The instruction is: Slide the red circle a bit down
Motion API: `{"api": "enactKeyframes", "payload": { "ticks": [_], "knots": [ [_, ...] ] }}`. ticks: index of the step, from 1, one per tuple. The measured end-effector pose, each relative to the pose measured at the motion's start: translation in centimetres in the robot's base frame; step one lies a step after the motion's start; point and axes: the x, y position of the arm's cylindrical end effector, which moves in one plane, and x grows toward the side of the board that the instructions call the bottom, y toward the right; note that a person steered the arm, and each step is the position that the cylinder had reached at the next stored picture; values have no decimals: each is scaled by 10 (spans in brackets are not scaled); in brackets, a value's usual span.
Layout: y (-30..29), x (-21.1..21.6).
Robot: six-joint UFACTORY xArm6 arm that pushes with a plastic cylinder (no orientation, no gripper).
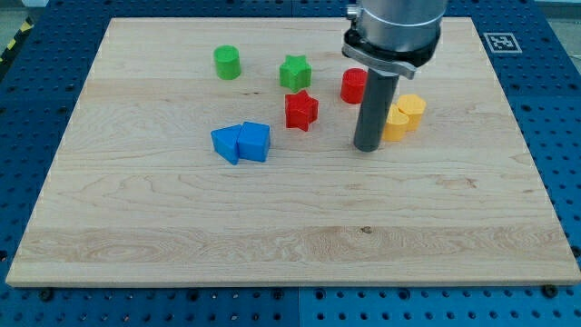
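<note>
**Rod stands below the red circle**

The bench (pixel 290 227) carries every block toward its top edge. No claw here, only the rod; its tip (pixel 367 147) rests just below the red circle (pixel 353 85), touching the yellow blocks (pixel 403 117). The red star (pixel 300 110) sits beside.

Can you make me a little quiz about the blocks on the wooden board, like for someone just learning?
1. True or false: my tip rests on the view's bottom side of the red circle.
2. Which block touches the blue cube? A green star B blue block C red star
3. What colour are the two blocks just to the view's right of my tip?

Key: 1 true. 2 B. 3 yellow.
</note>
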Motion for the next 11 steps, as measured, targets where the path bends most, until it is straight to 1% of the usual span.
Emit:
{"api": "enactKeyframes", "payload": {
  "ticks": [1, 4, 6, 8, 11],
  "knots": [
    [-8, -1],
    [-10, -45],
    [4, -64],
    [30, -69],
    [39, -123]
  ]
}}
